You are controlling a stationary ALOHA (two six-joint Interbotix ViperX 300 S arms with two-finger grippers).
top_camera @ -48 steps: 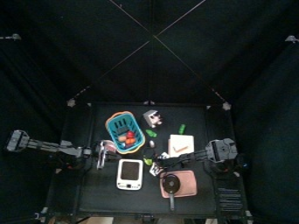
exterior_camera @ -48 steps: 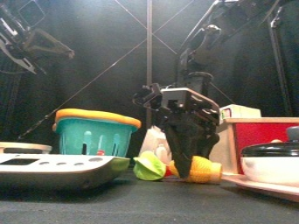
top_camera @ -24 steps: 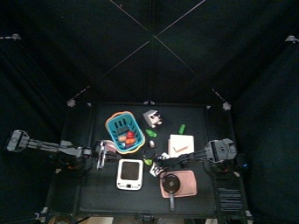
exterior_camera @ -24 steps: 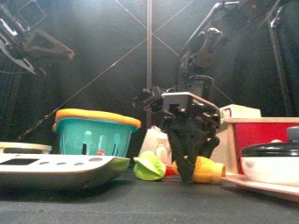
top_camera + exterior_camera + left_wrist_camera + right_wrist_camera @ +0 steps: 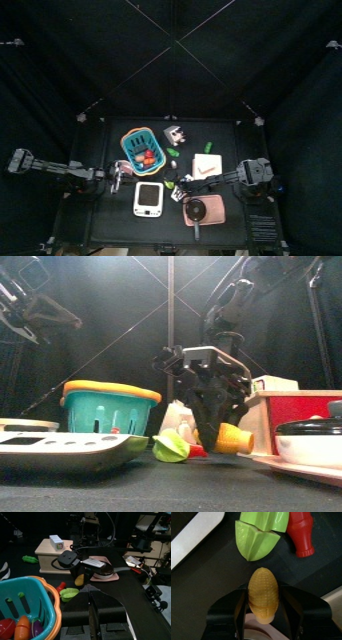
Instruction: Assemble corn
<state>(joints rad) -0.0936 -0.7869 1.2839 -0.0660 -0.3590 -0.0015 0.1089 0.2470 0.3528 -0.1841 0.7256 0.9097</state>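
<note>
The corn (image 5: 263, 582) is a small yellow cob, and my right gripper (image 5: 263, 597) is shut on it, one jaw on each side. The front view shows the corn (image 5: 235, 439) tilted, just above the table, in the right gripper (image 5: 218, 436). A green toy star fruit lies on the table close beyond the cob; from the front the green star fruit (image 5: 170, 446) sits left of it. My left gripper (image 5: 118, 178) hangs by the basket, jaws a narrow slit apart with nothing between them.
A teal basket with an orange rim (image 5: 107, 411) stands at the left, a white handheld device (image 5: 54, 446) in front of it. A red toy bottle (image 5: 302, 532) lies beside the star fruit. A wooden box (image 5: 207, 163) and a lidded pan (image 5: 203, 208) on a pink tray are at the right.
My right gripper's jaws have narrowed onto the corn and raised it a little off the table. The left arm has not moved.
</note>
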